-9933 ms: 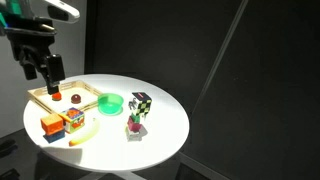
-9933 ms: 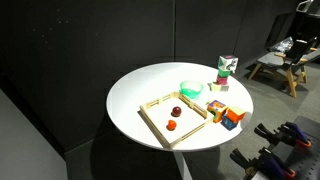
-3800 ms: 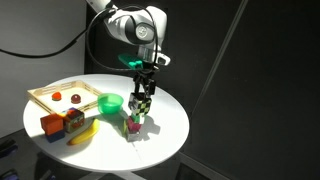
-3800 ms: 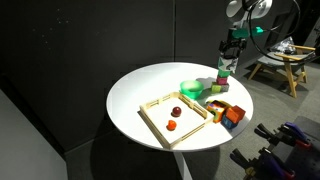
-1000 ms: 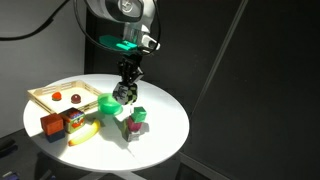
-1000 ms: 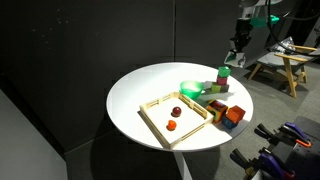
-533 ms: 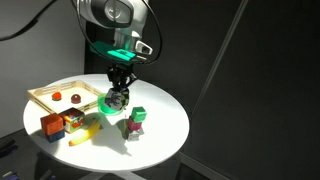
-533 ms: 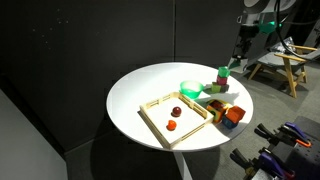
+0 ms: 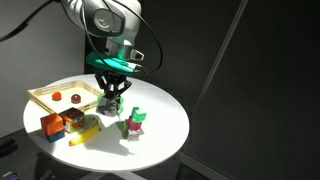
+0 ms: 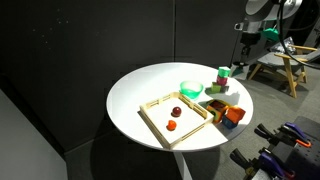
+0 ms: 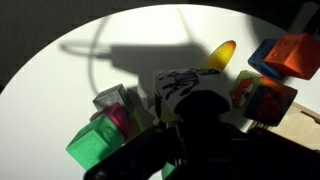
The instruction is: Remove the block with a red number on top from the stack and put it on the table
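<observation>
The block with a red number on top (image 11: 183, 84) shows white and black patterned faces in the wrist view, right at my dark fingertips. My gripper (image 9: 111, 100) is shut on it and holds it above the table (image 9: 170, 130), left of the green-and-pink stack (image 9: 133, 121). Its green cube (image 11: 104, 132) sits on a pink one, which sits on a grey one. The red number itself is hidden. In an exterior view the arm (image 10: 252, 30) hangs beyond the green-and-pink stack (image 10: 222, 78).
A wooden tray (image 9: 45, 96) with small red pieces lies at the left. Orange and blue cubes (image 9: 58, 123) and a banana (image 9: 85, 130) sit near the front edge. A green bowl (image 10: 190, 88) stands by the tray.
My gripper has lifted the patterned block off the green-and-pink stack and carried it left. That stack has stayed in place.
</observation>
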Tool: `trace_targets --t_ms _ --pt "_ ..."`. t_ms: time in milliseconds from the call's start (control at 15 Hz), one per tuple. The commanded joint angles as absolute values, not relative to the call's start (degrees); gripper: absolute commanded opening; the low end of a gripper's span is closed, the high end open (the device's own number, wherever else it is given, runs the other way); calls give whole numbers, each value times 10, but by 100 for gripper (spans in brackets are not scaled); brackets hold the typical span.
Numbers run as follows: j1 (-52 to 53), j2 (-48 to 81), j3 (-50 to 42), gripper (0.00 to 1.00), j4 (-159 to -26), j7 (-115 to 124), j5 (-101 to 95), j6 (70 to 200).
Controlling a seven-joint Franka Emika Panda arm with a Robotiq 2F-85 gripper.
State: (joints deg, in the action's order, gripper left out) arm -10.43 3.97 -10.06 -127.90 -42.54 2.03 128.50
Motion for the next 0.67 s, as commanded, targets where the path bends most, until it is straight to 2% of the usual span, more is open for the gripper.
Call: trace_targets --t_ms 0,600 --pt "-111 23 -94 7 -1303 -521 39 1293" --pt "-107 30 -88 7 -1318 -690 38 1294"
